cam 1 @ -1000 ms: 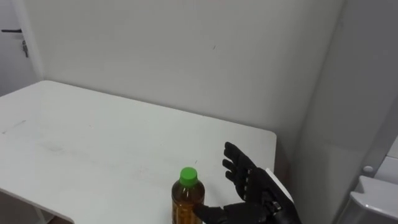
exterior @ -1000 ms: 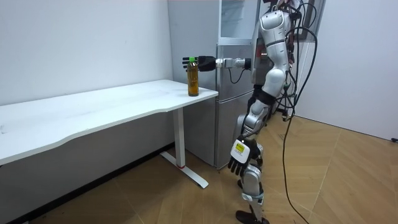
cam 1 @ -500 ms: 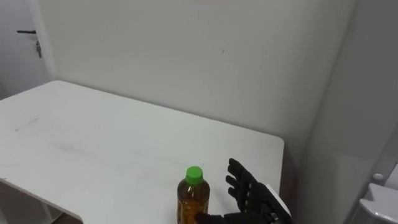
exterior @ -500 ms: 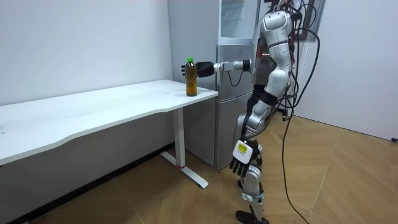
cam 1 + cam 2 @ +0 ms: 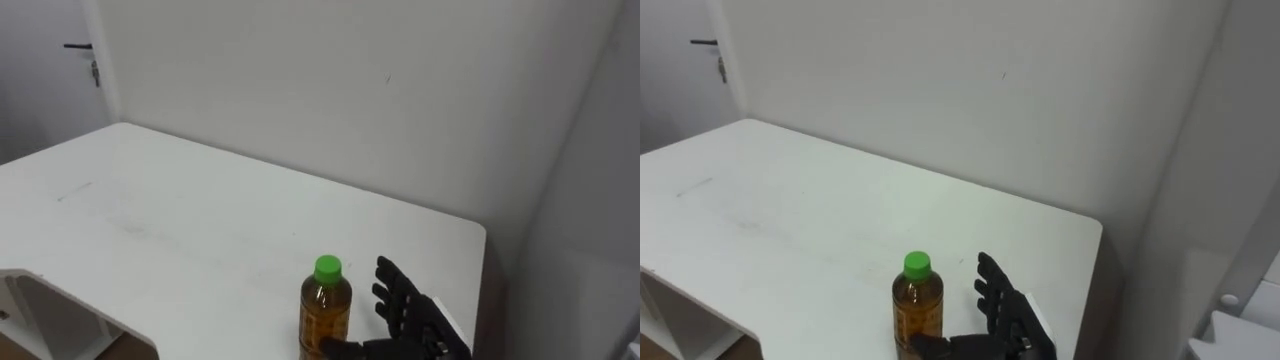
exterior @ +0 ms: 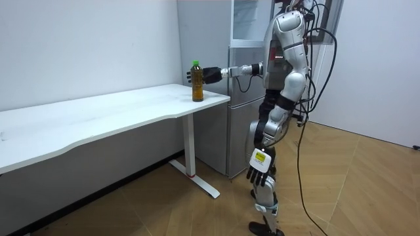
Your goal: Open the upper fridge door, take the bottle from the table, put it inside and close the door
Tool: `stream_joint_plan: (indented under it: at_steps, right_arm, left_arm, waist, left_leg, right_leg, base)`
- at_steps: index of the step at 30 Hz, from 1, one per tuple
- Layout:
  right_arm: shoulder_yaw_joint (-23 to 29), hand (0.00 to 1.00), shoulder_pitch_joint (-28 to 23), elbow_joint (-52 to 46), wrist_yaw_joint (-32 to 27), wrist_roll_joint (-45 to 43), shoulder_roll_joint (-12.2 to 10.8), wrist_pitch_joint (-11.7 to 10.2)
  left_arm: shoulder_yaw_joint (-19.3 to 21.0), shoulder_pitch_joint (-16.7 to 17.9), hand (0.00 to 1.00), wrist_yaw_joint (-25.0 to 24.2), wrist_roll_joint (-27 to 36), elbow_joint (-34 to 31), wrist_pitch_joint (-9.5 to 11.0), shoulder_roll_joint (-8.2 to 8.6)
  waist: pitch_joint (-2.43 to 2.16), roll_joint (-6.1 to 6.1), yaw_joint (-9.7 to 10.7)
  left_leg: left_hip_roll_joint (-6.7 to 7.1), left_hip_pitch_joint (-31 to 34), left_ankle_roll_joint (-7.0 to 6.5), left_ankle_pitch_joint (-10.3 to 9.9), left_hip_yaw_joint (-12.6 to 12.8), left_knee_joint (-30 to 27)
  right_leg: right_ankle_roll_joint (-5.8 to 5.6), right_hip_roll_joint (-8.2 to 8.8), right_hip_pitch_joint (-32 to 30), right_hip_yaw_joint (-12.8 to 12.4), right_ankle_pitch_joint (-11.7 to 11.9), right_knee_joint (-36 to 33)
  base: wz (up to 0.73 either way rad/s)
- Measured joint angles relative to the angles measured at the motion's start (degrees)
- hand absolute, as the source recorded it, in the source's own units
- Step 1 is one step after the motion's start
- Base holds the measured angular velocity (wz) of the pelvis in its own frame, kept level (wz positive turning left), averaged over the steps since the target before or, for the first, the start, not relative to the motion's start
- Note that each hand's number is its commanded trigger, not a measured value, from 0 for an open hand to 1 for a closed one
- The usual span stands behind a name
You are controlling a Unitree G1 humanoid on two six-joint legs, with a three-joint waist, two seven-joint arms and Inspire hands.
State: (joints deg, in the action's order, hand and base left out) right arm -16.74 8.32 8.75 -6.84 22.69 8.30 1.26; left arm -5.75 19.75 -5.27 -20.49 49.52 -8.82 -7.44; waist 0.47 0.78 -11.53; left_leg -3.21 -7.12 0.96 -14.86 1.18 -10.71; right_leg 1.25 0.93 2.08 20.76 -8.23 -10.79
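1. Right robot hand (image 5: 414,322) reaches in from the lower right of the eye views, fingers straight and spread, thumb stretched toward the foot of the bottle (image 5: 325,311). It is just beside the bottle, not closed round it; whether the thumb touches cannot be told.
2. The bottle, amber with a green cap (image 5: 327,266), stands upright on the white surface (image 5: 200,215) at lower centre of the frame, near the surface's right-hand end.
3. In the room view the robot stands at that end of the surface, right arm held out level to the bottle, with a grey fridge (image 6: 244,92) behind the arm.
4. Left robot hand (image 6: 259,165) hangs by the leg at lower centre of the room view, fingers loose, holding nothing.
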Motion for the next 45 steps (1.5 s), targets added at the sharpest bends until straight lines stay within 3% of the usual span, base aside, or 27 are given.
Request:
stream_joint_plan:
  at_steps: [10,17,30,34,39,45]
  right_arm:
    - [0.0,0.0,0.9,-0.8,0.2,-0.1,0.0,0.0]
    - [-0.2,0.0,4.3,-1.2,2.7,-0.2,-0.2,0.0]
    - [-4.4,0.0,7.9,-1.8,5.1,-0.1,-0.1,0.0]
    - [-4.5,0.0,7.9,-3.1,5.6,-0.5,0.0,0.0]
    - [-4.5,0.0,7.9,-3.1,5.6,-0.4,0.1,0.0]
    - [-4.6,0.0,7.8,-2.0,5.1,-0.5,0.3,0.0]
  left_arm:
    - [-0.1,0.0,0.0,-0.6,0.0,-0.2,0.0,0.11]
    - [-0.6,-0.2,0.0,-1.6,0.1,-0.2,-0.1,0.01]
    - [-2.2,0.0,0.0,-1.7,0.0,-2.5,-0.1,-0.41]
    - [-2.2,0.1,0.0,-1.8,0.1,-3.3,-0.1,-0.72]
    - [-2.3,0.1,0.0,-1.6,0.2,-3.5,0.0,-1.01]
    - [-2.3,0.0,0.0,-1.4,0.2,-3.5,-0.7,-1.02]
  waist:
    - [-0.02,-0.03,-0.1]
    - [-0.07,0.0,0.2]
    - [-0.35,0.46,-0.6]
    - [-0.29,0.53,-1.5]
    - [0.08,0.87,-1.6]
    - [0.16,0.98,-1.5]
  left_leg:
    - [-0.01,0.9,0.0,0.0,0.0,-0.1]
    - [-0.01,1.5,0.0,0.0,0.0,-0.6]
    - [0.05,1.5,-0.11,0.1,-0.4,-0.9]
    - [0.07,1.5,-0.14,0.1,-0.4,-1.0]
    - [0.25,1.6,-0.19,0.1,-0.4,-1.1]
    - [0.47,1.6,-0.28,0.2,-0.4,-1.1]
  right_leg:
    - [-0.01,0.04,-0.9,0.0,0.0,-0.2]
    - [0.02,0.25,-1.6,0.6,0.0,-0.9]
    - [0.08,0.85,-1.6,1.3,0.0,-1.7]
    - [0.08,1.01,-1.4,1.3,0.0,-1.8]
    - [0.25,1.02,-1.3,1.3,-0.2,-1.8]
    - [0.06,1.13,-1.3,1.4,-0.3,-1.8]
  base:
    - [0.0]
    - [0.0]
    - [0.02]
    - [0.02]
    - [0.01]
    - [0.0]
